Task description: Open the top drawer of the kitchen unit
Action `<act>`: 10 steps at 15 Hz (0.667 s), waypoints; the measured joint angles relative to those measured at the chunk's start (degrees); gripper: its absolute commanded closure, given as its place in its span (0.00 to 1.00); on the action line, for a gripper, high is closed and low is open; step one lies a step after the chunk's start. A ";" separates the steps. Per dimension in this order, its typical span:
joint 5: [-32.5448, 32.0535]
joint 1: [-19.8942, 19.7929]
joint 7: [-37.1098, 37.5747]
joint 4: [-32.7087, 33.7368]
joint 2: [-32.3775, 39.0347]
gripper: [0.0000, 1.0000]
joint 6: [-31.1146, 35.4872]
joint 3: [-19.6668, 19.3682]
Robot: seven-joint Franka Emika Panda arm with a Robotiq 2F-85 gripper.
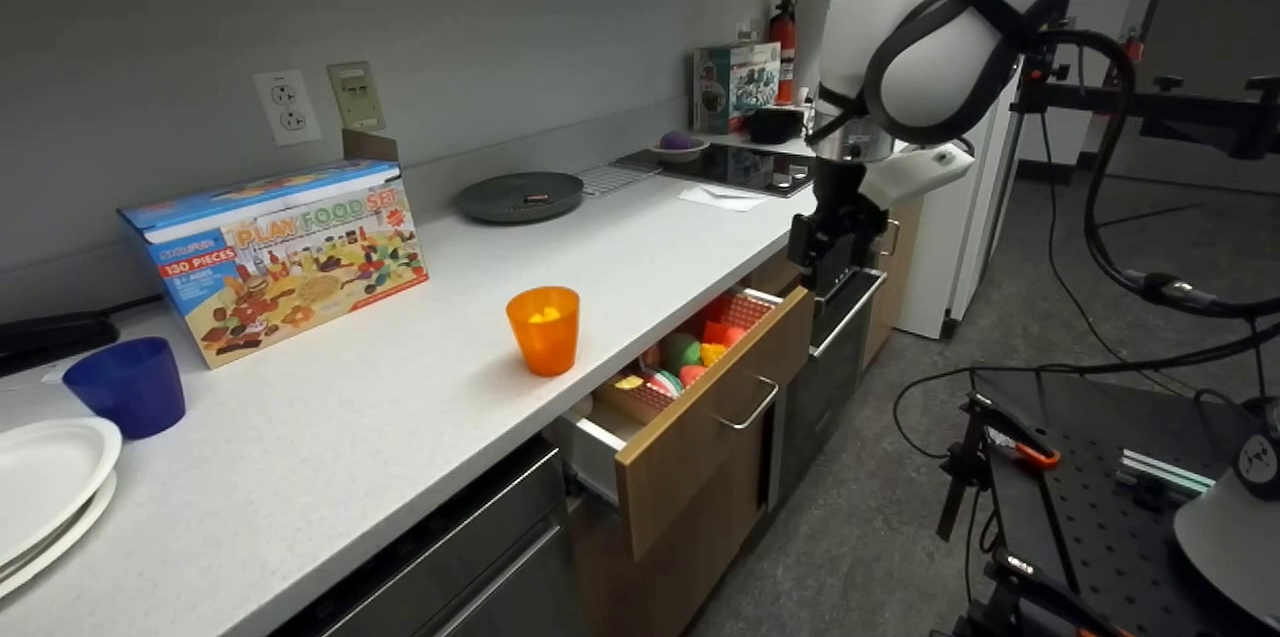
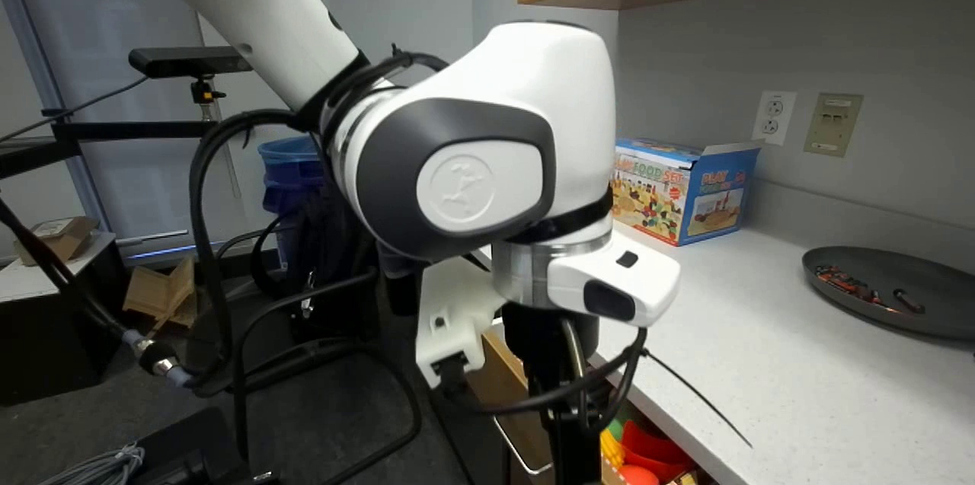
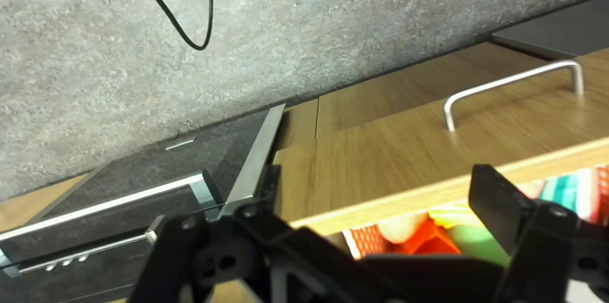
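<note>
The top drawer [image 1: 715, 417] of the kitchen unit [image 1: 430, 437] stands pulled out in an exterior view, with red baskets of toy food inside. Its brown front shows in the wrist view [image 3: 371, 165] and partly in an exterior view [image 2: 499, 371]. Its silver bar handle [image 1: 752, 405] is free; it also shows in the wrist view [image 3: 511, 84]. My gripper [image 3: 378, 186] is open, with nothing between its fingers. It is over the drawer's far end, beside the oven, off to the side of the handle. In an exterior view the gripper [image 1: 815, 267] points down; whether it touches the front is unclear.
The black oven [image 1: 830, 377] with its bar handle [image 1: 848, 315] adjoins the drawer. A dark grey drawer front [image 1: 470, 537] is on the opposite side. An orange cup [image 1: 545, 332], a toy food box [image 1: 290, 257], a blue cup [image 1: 130, 387] and a pan [image 1: 520, 197] stand on the worktop.
</note>
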 measured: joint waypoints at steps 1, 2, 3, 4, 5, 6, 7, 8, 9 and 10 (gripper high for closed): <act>0.98 -0.01 -0.41 0.72 -0.38 0.00 -0.90 1.39; 1.82 -0.02 -0.86 1.40 -0.37 0.00 -1.59 2.63; 2.60 -0.02 -1.39 2.01 -0.15 0.00 -2.13 3.68; 3.25 -0.02 -1.87 2.58 0.28 0.00 -2.46 4.57; 3.55 -0.02 -2.10 3.05 0.88 0.00 -2.49 5.34; 3.84 -0.01 -2.32 3.56 1.70 0.00 -2.49 6.00; 4.09 -0.02 -2.62 4.19 2.73 0.00 -2.45 6.53; 4.24 -0.01 -2.93 4.99 3.95 0.00 -2.39 6.87; 4.40 -0.02 -3.32 6.01 5.43 0.00 -2.34 7.08; 4.83 -0.02 -3.88 7.16 7.01 0.00 -2.31 7.23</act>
